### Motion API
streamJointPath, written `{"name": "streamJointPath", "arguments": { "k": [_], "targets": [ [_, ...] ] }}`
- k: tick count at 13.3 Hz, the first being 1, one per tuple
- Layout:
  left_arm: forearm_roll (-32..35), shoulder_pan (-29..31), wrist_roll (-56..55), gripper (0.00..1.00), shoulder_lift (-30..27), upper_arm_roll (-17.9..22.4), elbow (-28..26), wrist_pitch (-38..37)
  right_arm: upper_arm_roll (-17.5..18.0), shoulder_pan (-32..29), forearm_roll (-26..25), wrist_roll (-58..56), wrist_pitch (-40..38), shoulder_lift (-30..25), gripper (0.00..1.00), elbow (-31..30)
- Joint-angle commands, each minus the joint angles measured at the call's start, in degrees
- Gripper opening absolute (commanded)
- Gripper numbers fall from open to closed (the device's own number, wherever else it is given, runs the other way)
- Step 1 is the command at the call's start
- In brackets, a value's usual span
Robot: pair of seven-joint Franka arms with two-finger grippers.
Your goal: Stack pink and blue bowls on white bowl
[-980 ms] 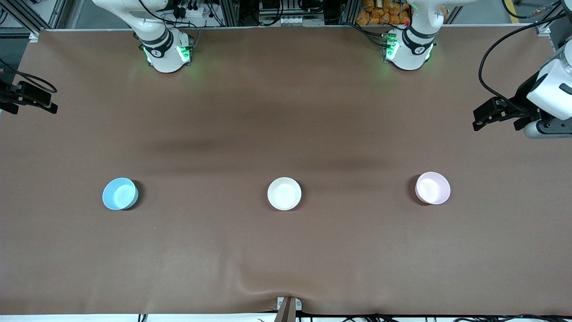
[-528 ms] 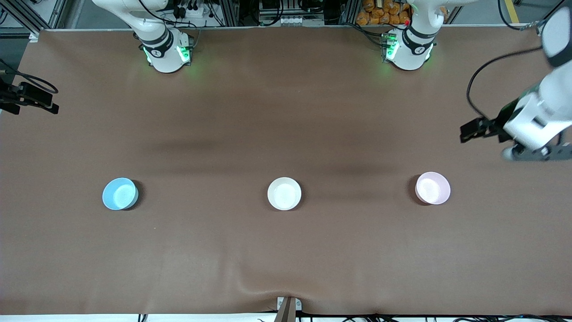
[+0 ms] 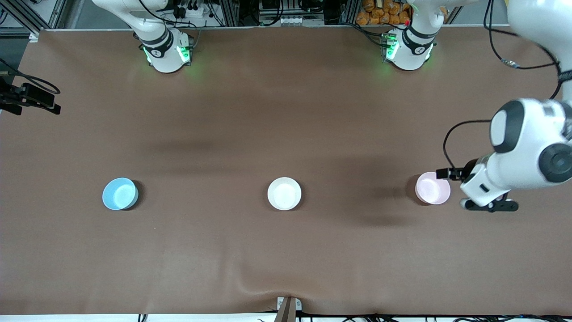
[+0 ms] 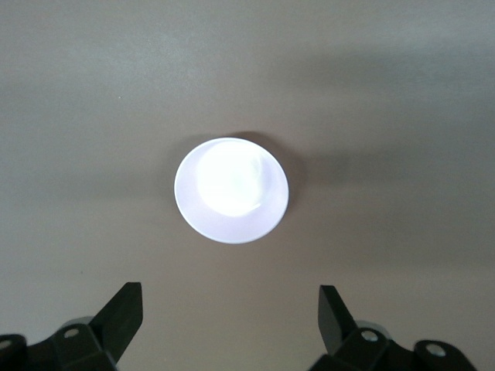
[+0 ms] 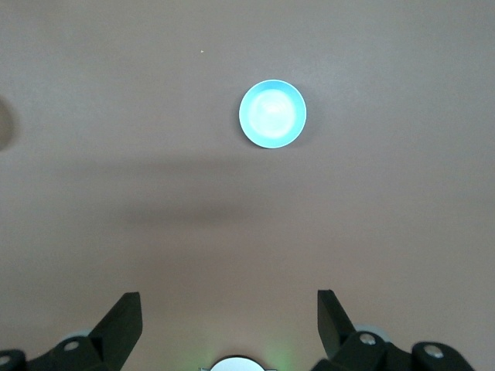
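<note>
Brown cloth (image 3: pixel 286 112) bears three separate bowls; both arms' fingers (image 4: pixel 124 313) spread, empty

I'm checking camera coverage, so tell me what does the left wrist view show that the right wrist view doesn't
Only the left wrist view shows the pink bowl, upright on the table ahead of the open left gripper. Only the right wrist view shows the blue bowl, farther ahead of the open right gripper. Both share the brown table cover and a pair of spread black fingertips; neither shows the white bowl.

left gripper (image 4: pixel 230 325) | swung down beside pink bowl (image 3: pixel 432 188) (open)
</note>
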Motion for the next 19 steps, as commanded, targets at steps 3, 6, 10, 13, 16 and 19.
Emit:
{"name": "streamJointPath", "arguments": {
  "k": [3,6,10,13,16,19],
  "targets": [
    [1.9,7.3,9.7,1.00,7.2,-0.7,1.5,9.6,-1.4,1.2,0.1,0.0,0.3,0.3,1.00,-0.6],
    [0.5,8.7,11.9,0.88,10.1,-0.6,1.5,12.0,-1.4,1.1,0.1,0.0,0.5,0.4,1.00,-0.6],
    [-2.1,8.9,11.8,0.75,11.8,-0.6,0.1,13.1,-1.4,1.4,0.1,0.0,1.0,0.4,1.00,-1.3],
    [-2.1,8.8,12.0,0.67,12.6,-0.6,-1.6,15.9,-1.4,1.4,0.1,0.0,1.0,0.4,1.00,-1.4],
    [-2.1,8.3,12.0,0.54,12.6,-0.6,-2.2,16.1,-1.4,1.5,0.1,0.0,1.1,0.4,1.00,-1.7],
    [-2.1,8.0,12.0,0.52,13.5,-0.6,-2.2,16.7,-1.4,1.5,0.1,-0.1,2.4,0.9,1.00,-2.5]
  ]
}}
